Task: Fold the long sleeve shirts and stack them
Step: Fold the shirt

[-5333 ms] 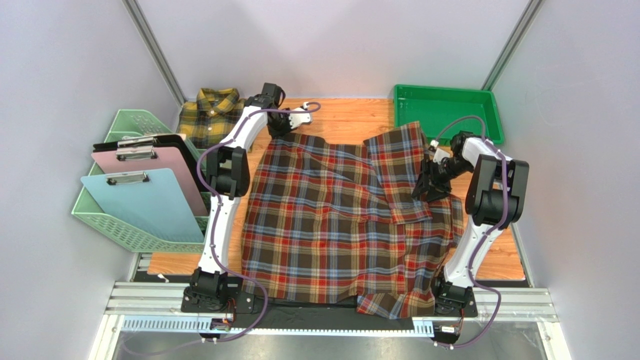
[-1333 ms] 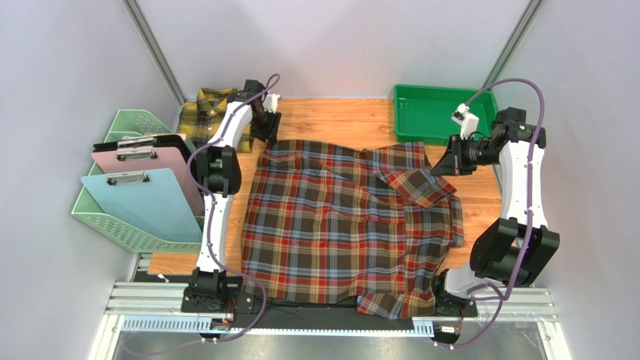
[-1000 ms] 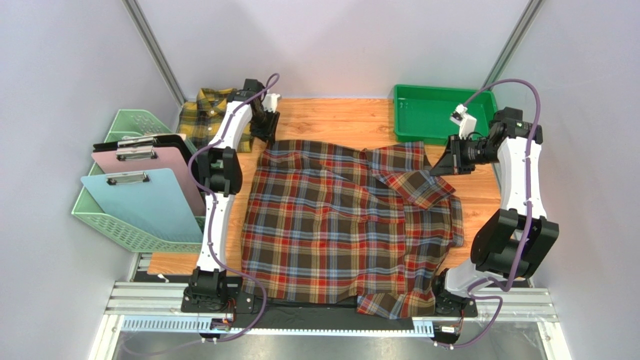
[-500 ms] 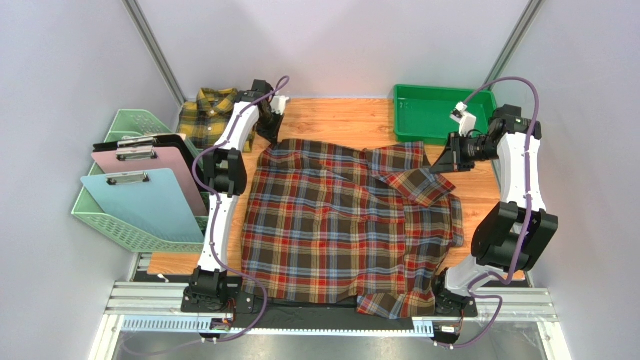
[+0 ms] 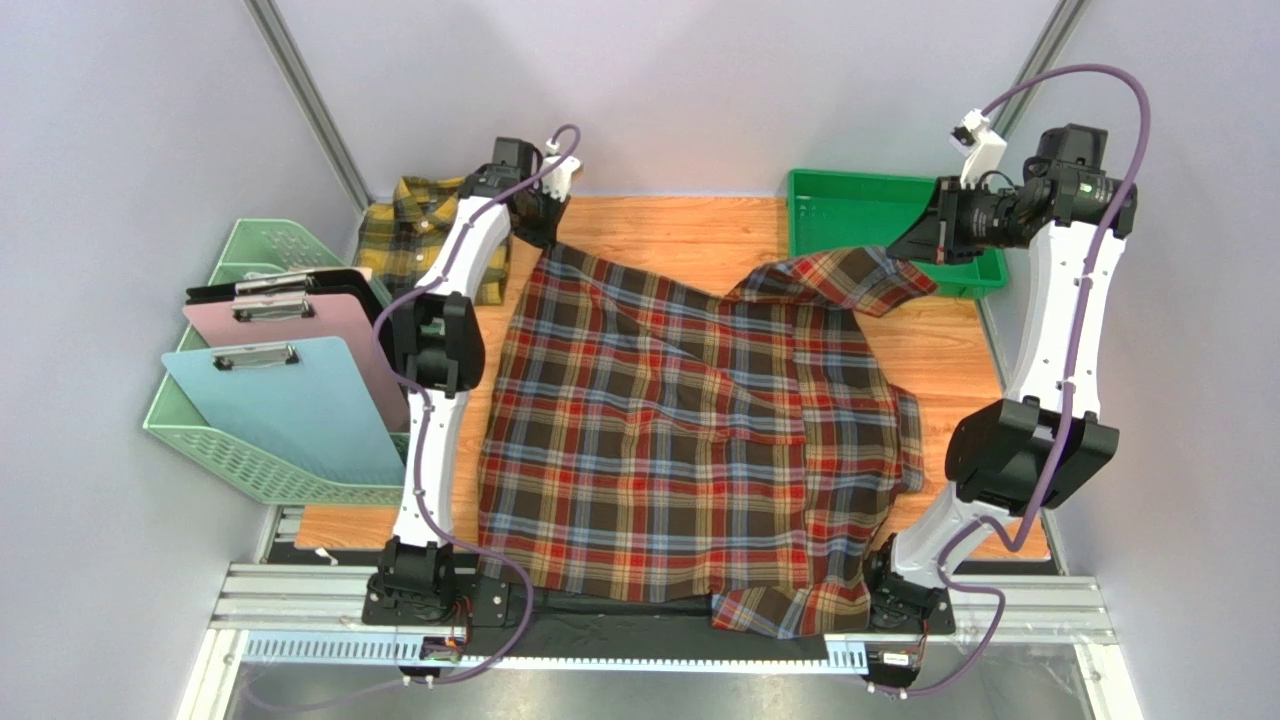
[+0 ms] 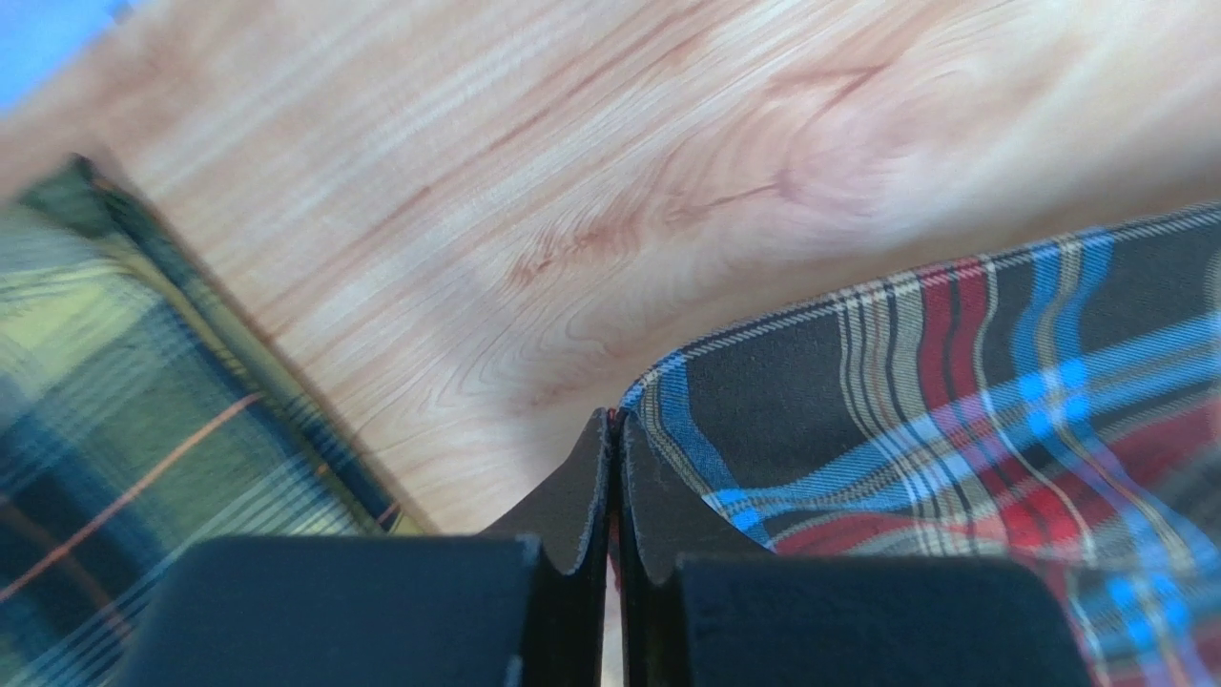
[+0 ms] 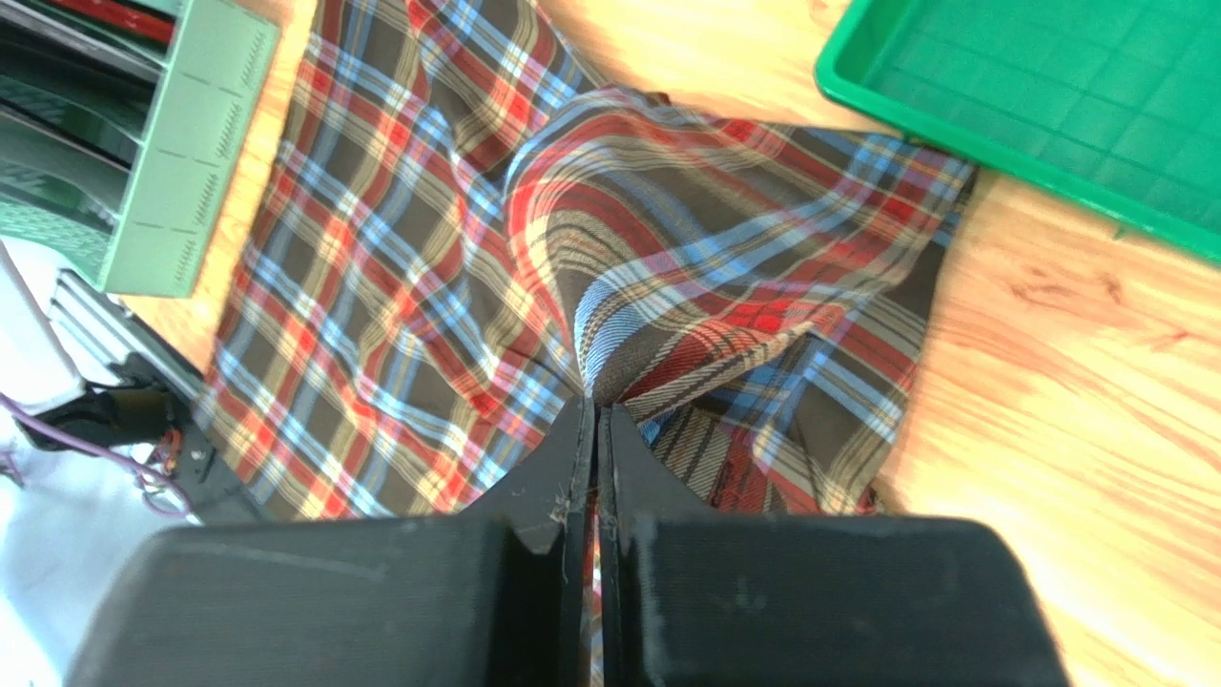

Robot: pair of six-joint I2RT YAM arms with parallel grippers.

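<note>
The red, brown and blue plaid shirt [image 5: 676, 435] lies spread over the wooden table, its near hem hanging off the front edge. My left gripper [image 5: 544, 240] is shut on its far left corner [image 6: 674, 394], lifting it. My right gripper [image 5: 911, 248] is shut on the far right part [image 7: 674, 286], held up above the table. A folded yellow and dark plaid shirt [image 5: 409, 222] sits at the far left corner and also shows at the left of the left wrist view as yellow plaid cloth [image 6: 101, 430].
A green tray [image 5: 872, 210] stands at the far right, just behind the raised cloth. A pale green basket [image 5: 256, 458] with pink, blue and black clipboards [image 5: 293, 398] sits left of the table. Grey walls close in both sides.
The left gripper has closed on the shirt's far left corner and raised it. The right gripper has risen and moved back, pulling the shirt's right part up off the table.
</note>
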